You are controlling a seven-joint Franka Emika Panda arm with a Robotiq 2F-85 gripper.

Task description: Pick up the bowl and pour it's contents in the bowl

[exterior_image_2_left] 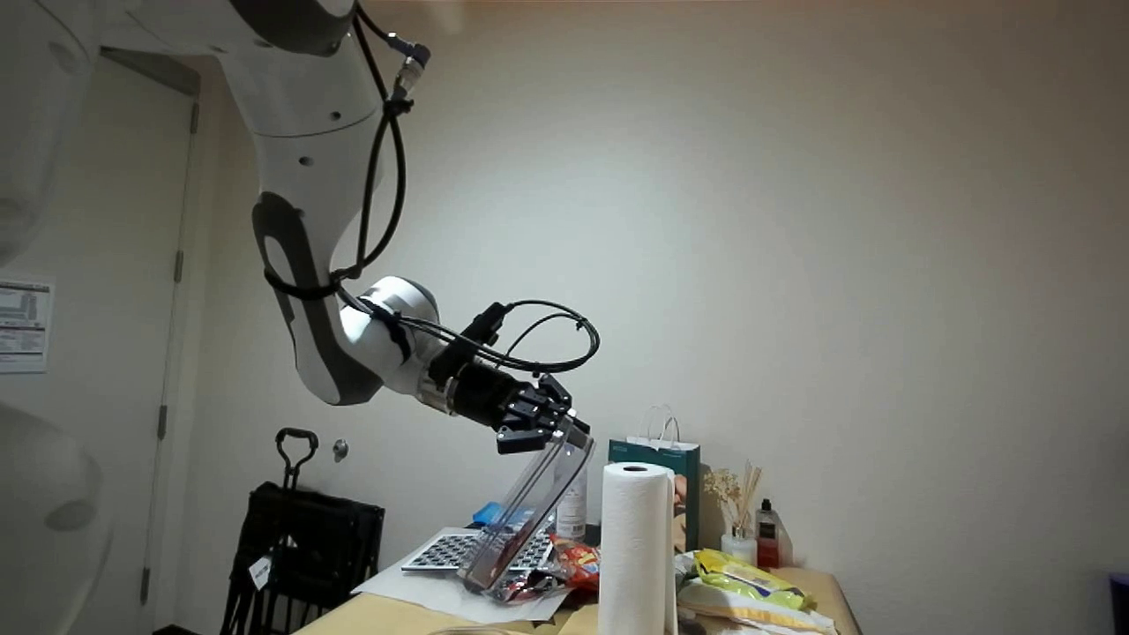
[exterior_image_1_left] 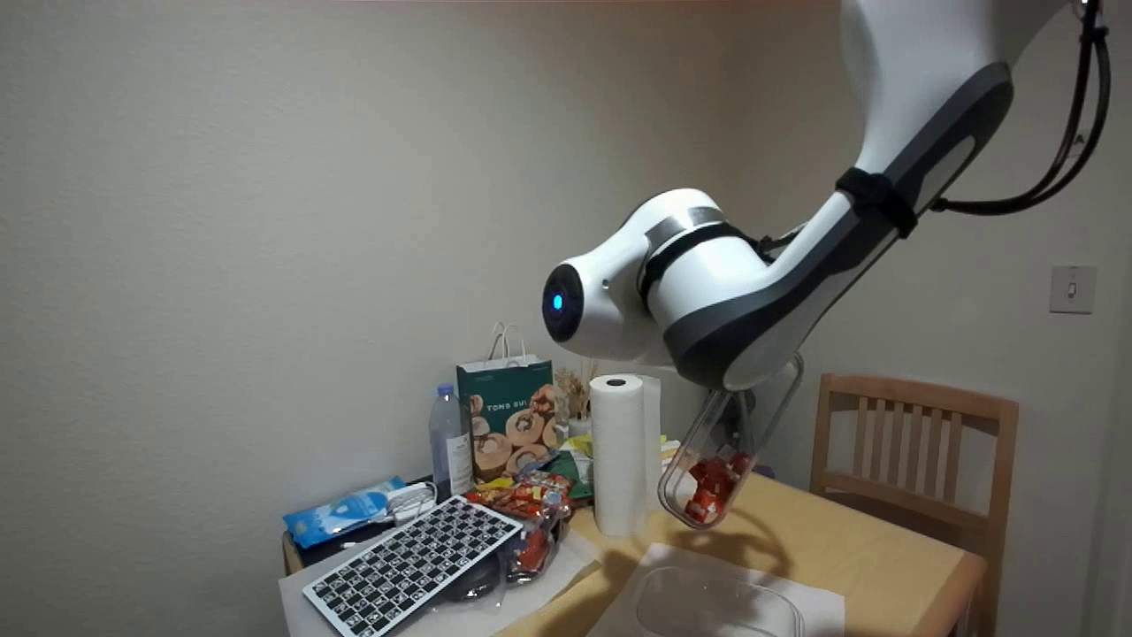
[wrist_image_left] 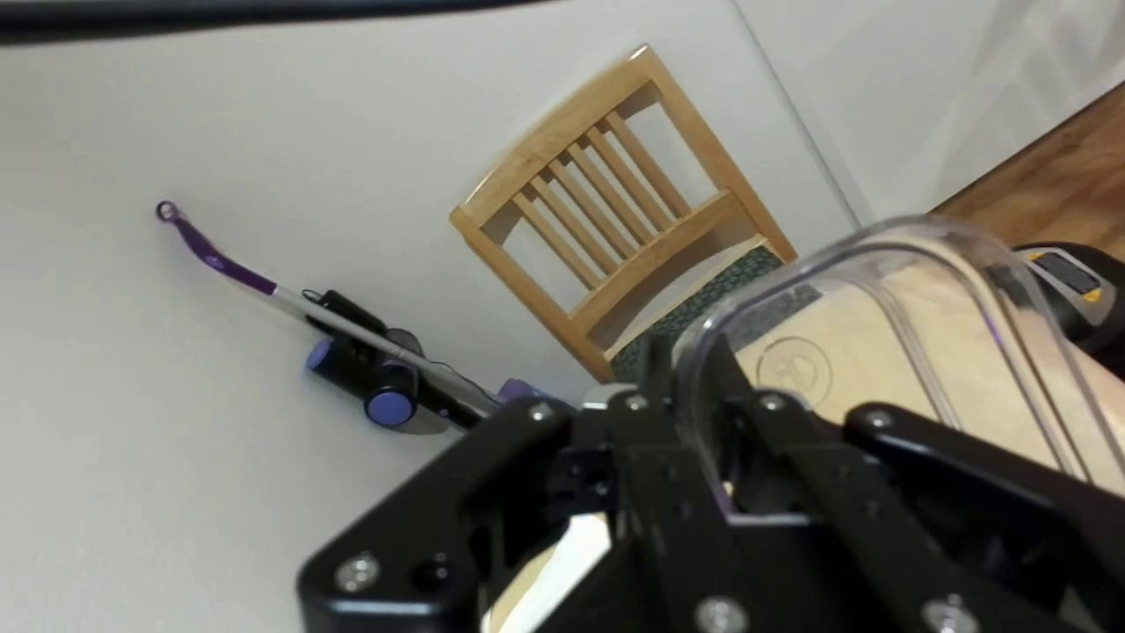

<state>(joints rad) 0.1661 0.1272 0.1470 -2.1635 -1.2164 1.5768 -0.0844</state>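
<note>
Pinching clear bowl (exterior_image_2_left: 529,510) by its rim in the hand (wrist_image_left: 690,378). Holding it steeply tilted over the desk (exterior_image_1_left: 867,548), with low end toward 7 o'clock in both exterior views. Carrying red packets (exterior_image_1_left: 712,487) inside, at that low end. In an exterior view, seeing second clear bowl (exterior_image_1_left: 716,603) on white sheet (exterior_image_1_left: 824,615) at 6 o'clock from it, paper towel roll (exterior_image_1_left: 619,460) at 9.

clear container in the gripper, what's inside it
Red wrapped pieces lie bunched toward the lower end of the tilted clear container. They overlap, so any underneath are covered from view.
</note>
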